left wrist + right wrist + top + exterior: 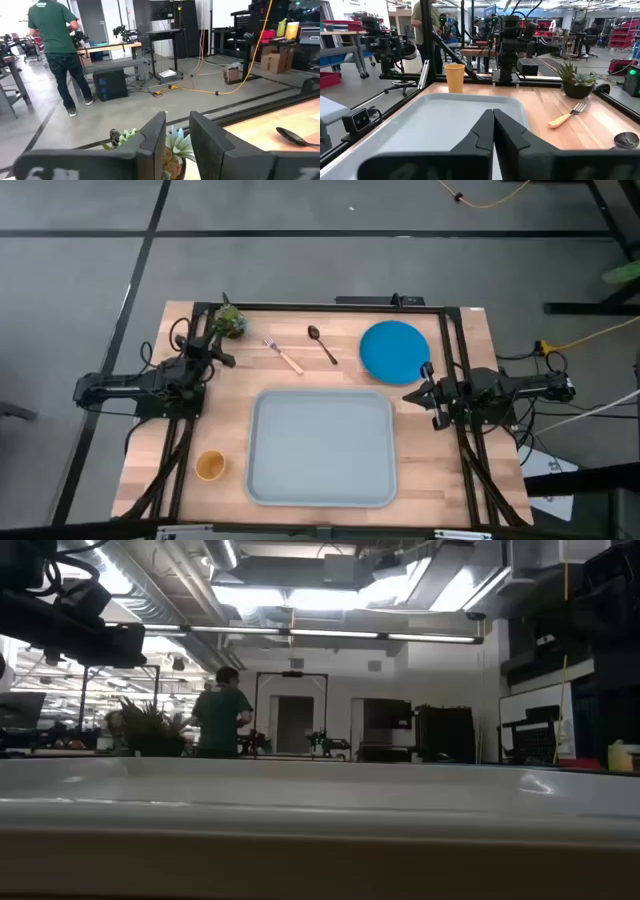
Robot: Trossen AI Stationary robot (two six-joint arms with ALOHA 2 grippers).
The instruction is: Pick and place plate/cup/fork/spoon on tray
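The grey-blue tray [320, 446] lies at the table's middle front and also shows in the right wrist view [435, 120]. The blue plate [393, 350] lies flat at the far right. The orange-yellow cup [209, 466] stands upright left of the tray. The tan-handled fork [283, 354] and the dark spoon [322, 344] lie beyond the tray's far rim. My left gripper [226, 352] is open and empty at the far left, near a potted plant. My right gripper [411, 396] is shut and empty between the plate and the tray's right far corner.
A small potted plant [230, 321] stands at the far left corner, just ahead of my left gripper [177, 137]. A black frame runs along the table's edges. The tray's rim [320, 805] fills the lower part of the low view. A person stands in the room behind.
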